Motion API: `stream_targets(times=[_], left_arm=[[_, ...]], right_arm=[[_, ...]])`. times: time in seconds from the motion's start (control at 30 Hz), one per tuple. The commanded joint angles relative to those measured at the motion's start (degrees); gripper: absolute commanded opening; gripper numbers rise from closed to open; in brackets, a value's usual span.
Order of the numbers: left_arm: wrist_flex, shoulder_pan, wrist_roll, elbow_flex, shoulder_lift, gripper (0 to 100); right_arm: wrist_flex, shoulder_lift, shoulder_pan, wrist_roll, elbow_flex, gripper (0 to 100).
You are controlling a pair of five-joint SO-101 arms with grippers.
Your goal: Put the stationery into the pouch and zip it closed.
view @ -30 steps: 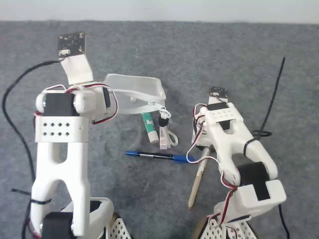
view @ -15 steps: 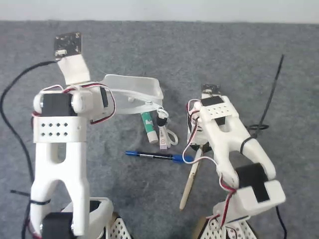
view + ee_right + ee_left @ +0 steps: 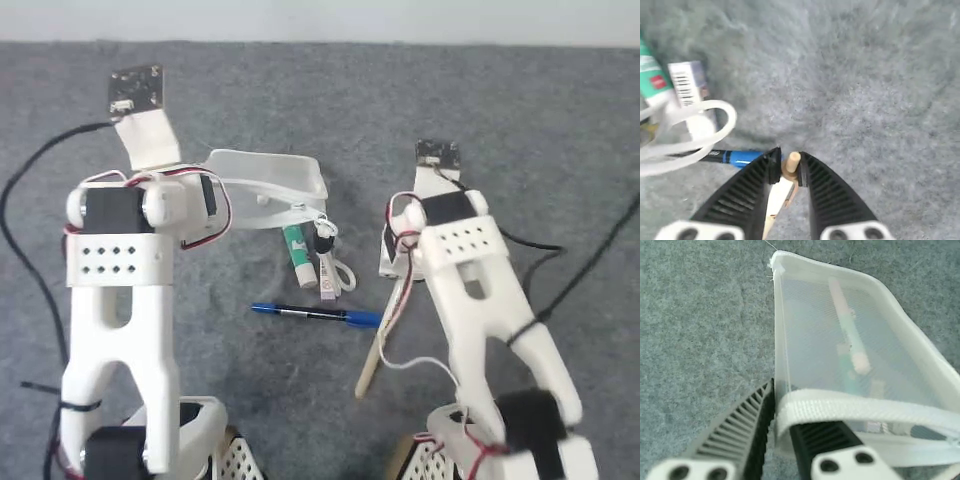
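Grey felt mat, pale wall in bg, black cable, L tool gripping pouch

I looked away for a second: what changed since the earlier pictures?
The right gripper, shut on the pencil, swung the pencil's free end toward the left arm's side. The left gripper keeps holding the pouch; the pen lies unmoved.

High view looks down on the table; 2 close wrist views share its pouch, pen.
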Motion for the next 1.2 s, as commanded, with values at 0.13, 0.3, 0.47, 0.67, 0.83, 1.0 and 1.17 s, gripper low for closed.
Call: stream_targets(times=[0.13,0.3,0.47,0.67,0.83,1.0,1.17], left_arm=[[-1.67,-0.44,-0.53,-0.48,-2.64,1],[-1.76,-0.26,-0.44,-0.57,-2.64,1],[-1.76,-0.18,-0.44,-0.57,-2.64,1],[-1.76,-0.35,-0.35,-0.57,-2.64,1],[-1.76,-0.26,-0.35,-0.48,-2.64,1],[-1.76,-0.26,-0.35,-0.48,-2.64,1],[-1.76,-0.26,-0.35,0.04,-2.64,1]], right_arm=[[4.00,-20.09,-0.31,0.53,-2.99,0.6],[4.35,-31.25,-0.31,0.44,-2.90,0.6],[2.95,-40.13,-0.40,0.26,-3.16,0.6],[-4.09,-46.11,-2.33,0.26,-2.99,0.6],[-9.63,-47.87,-11.03,0.26,-2.99,0.6],[-17.10,-47.96,-14.81,0.44,-2.99,0.6],[-26.59,-47.78,-17.80,0.53,-2.90,0.6]])
